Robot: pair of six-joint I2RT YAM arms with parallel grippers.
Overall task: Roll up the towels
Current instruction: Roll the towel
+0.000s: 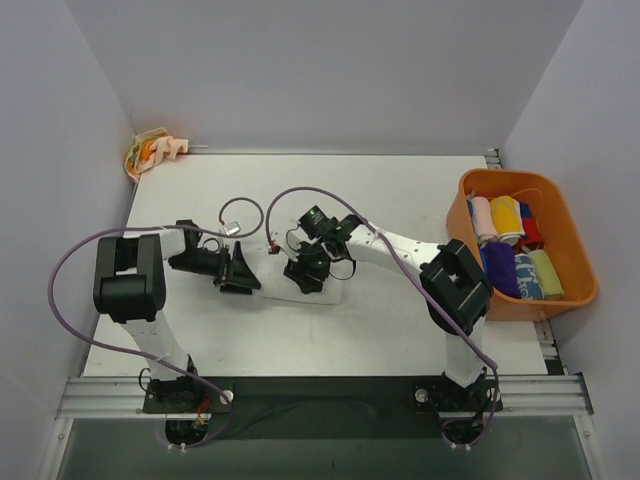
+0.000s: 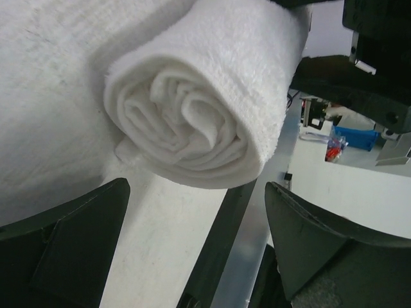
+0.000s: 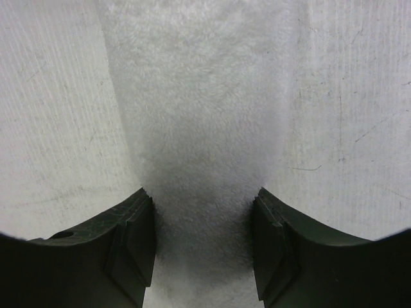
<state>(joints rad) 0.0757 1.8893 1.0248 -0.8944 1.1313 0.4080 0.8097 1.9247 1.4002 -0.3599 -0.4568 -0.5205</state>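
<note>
**Top view, centre of the frame.** A rolled white towel [image 2: 192, 122] is being held near the middle of the white table [image 1: 400, 190] by the right gripper [image 3: 202, 250].

**Right wrist view.** The roll is being clasped between the two dark fingers [image 3: 131, 250]. Their pads are being pressed against its fuzzy sides, and the jaws are being set only as far apart as the roll is thick.

**Left wrist view.** The left gripper [image 2: 198, 189] is being presented wide open at the left end of the roll, and nothing is being grasped by it. The spiral end of the roll is being shown in the upper middle of the frame, above the spread fingers and apart from both.

**Top view, edges of the frame.** At the right edge, small coloured rolled towels [image 1: 500, 265] are being contained in an orange bin [image 1: 530, 308]. At the upper left corner of the table, a crumpled cream towel with orange blotches [image 1: 152, 152] is being shown lying against the wall.
</note>
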